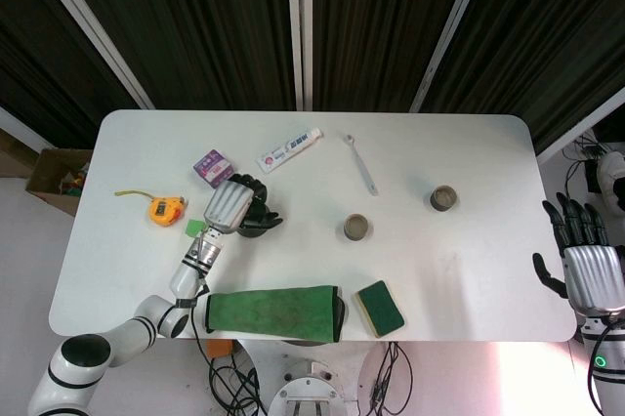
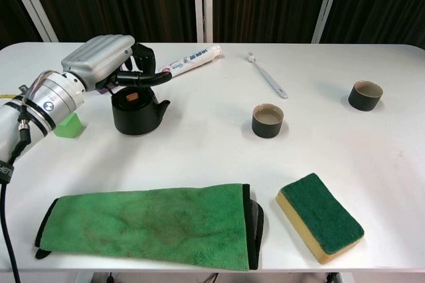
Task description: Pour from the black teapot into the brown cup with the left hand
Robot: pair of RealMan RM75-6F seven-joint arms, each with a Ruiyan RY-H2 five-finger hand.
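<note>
While the left hand (image 2: 106, 64) hovers over the black teapot (image 2: 137, 111), its fingers look curled toward the handle, though I cannot tell whether they grip it. A loose hold could let the pot tip or slip when lifted. The brown cup (image 2: 268, 120) stands well to the right, but the pot still stands on the table, so spilling is unlikely for now.

The right hand (image 1: 589, 265) waits off the table's right edge, fingers apart.

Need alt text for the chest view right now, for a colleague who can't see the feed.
The left hand hovers at the handle of the black teapot, which stands on the white table; a firm grip is not clear. To its right stand two brown cups, one nearer and one farther, with a green cloth and sponge in front.
</note>
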